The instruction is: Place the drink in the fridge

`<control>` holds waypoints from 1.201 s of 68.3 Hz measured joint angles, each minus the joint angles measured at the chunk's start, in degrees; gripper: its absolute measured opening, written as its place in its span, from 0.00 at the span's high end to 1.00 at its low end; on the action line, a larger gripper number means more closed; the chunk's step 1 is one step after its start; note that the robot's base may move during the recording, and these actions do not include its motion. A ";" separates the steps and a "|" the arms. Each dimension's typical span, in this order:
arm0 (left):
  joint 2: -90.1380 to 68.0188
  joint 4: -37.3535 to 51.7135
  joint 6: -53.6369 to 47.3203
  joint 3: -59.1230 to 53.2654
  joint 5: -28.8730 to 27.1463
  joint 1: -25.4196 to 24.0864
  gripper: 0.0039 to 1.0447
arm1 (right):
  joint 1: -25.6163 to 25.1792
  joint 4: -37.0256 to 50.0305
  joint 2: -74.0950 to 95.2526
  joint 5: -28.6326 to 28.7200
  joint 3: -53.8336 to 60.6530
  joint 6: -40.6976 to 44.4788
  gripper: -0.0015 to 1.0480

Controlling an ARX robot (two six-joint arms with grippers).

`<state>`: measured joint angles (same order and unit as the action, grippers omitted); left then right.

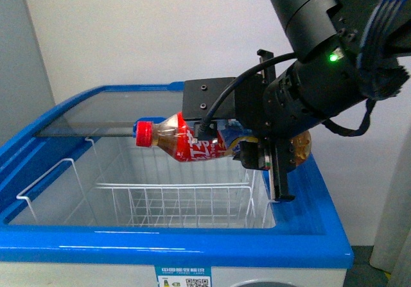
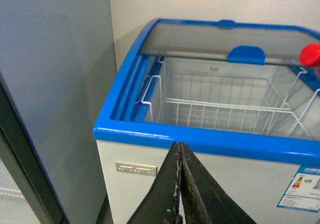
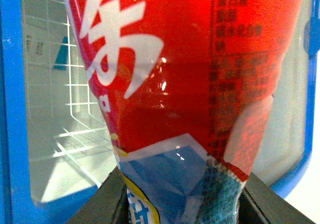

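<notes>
1. White wall (image 1: 160, 30) behind; tall grey cabinet (image 2: 50, 83) stands just beside the freezer, on the robot's left.
2. Chest freezer (image 1: 173, 245): white body, blue top rim, printed sticker (image 1: 183, 277) on the front. The near half of the top is open.
3. Glass sliding lid (image 1: 122, 110): lies over the far half, leaving the near compartment clear from above.
4. Wire basket (image 1: 180, 203): white, hung inside the open compartment, with nothing seen in it.
5. Drink bottle (image 1: 192, 142): clear plastic, amber-brown liquid, red label. It is held roughly level above the basket, toward the right side of the opening, touching neither basket nor rim. Its red cap (image 1: 144, 133) points toward the robot's left.
6. Right fingers (image 1: 280, 171): clamped on the drink bottle's lower body. The right wrist view is filled by the label, with the freezer interior showing behind.
7. Left fingers (image 2: 195, 194): pressed together, holding nothing, in front of the freezer's front wall and below the rim.
8. Step in hand, as judged: carry is done and the bottle is poised over the opening; placement is not yet made.
9. Next move, as judged: lower the bottle into the basket, keeping the cap off the lid edge and the right fingers off the right rim, then part the fingers once it rests on the wires.
</notes>
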<state>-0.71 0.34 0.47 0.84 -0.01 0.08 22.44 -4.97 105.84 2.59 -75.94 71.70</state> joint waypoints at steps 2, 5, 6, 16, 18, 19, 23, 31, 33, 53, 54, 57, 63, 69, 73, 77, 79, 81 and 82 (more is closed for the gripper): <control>0.13 -0.11 0.00 0.00 0.00 0.00 0.98 | 0.33 0.31 0.96 0.04 -0.35 -0.11 0.63; 0.20 -0.15 0.00 0.00 0.00 0.00 0.98 | 0.74 0.66 2.36 0.33 -0.76 -0.20 0.63; 0.22 -0.15 0.00 0.00 0.00 0.02 0.98 | 0.79 0.72 2.51 0.39 -0.79 -0.20 0.63; 0.35 -0.24 0.00 0.00 0.00 0.02 0.98 | 1.36 2.34 6.14 0.44 -0.92 -0.79 0.63; 0.35 -0.24 0.00 0.00 0.00 0.02 0.98 | 1.36 2.62 6.60 0.42 -0.92 -0.79 0.63; 0.35 -0.24 0.00 0.00 0.00 0.02 0.98 | 1.36 2.78 6.88 0.37 -0.92 -0.79 0.63; 0.35 -0.24 0.00 0.00 0.00 0.02 0.98 | 1.36 3.41 8.02 0.17 -1.05 -0.79 0.63; 0.35 -0.26 0.00 0.00 0.00 0.02 0.98 | 1.36 4.15 10.88 -0.13 -3.63 -0.59 0.63; 0.35 -0.26 0.00 0.00 0.00 0.02 0.98 | 1.36 4.15 11.32 -0.15 -4.13 -0.63 0.63; 0.35 -0.26 0.00 0.00 0.00 0.02 0.98 | 1.29 2.99 18.56 -1.42 -11.34 -1.90 0.63; 0.35 -0.26 0.00 0.00 0.00 0.02 0.98 | 1.27 2.93 19.15 -1.57 -11.93 -2.10 0.63; 0.35 -0.26 -0.02 0.00 0.00 0.02 0.98 | 1.14 2.60 19.96 -1.53 -12.96 -3.06 0.63; 0.35 -0.26 -0.02 0.00 0.04 0.02 0.98 | 0.94 2.64 21.35 -3.08 -15.10 -3.34 0.63; 0.35 -0.26 0.00 0.00 0.00 0.02 0.98 | 0.52 3.06 23.30 -3.50 -16.57 -3.50 0.63; 0.35 -0.26 -0.02 0.00 0.02 0.00 0.98 | 0.50 3.56 23.91 -3.74 -16.92 -3.65 0.63; 0.35 -0.26 -0.02 0.00 0.04 0.02 0.98 | 0.52 4.17 24.35 -4.57 -17.27 -4.00 0.63; 0.35 -0.26 -0.02 0.00 0.00 0.00 0.98 | 0.52 4.39 24.57 -4.72 -17.42 -4.13 0.63; 0.35 -0.26 -0.02 0.00 0.00 0.02 0.98 | 0.52 4.83 24.72 -5.03 -17.44 -4.17 0.63; 0.35 -0.26 -0.02 0.00 0.00 0.02 0.98 | 0.52 5.20 24.90 -5.25 -17.44 -4.20 0.63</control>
<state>-0.36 0.08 0.45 0.84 -0.01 0.10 22.96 0.23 130.74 -2.66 -93.38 67.51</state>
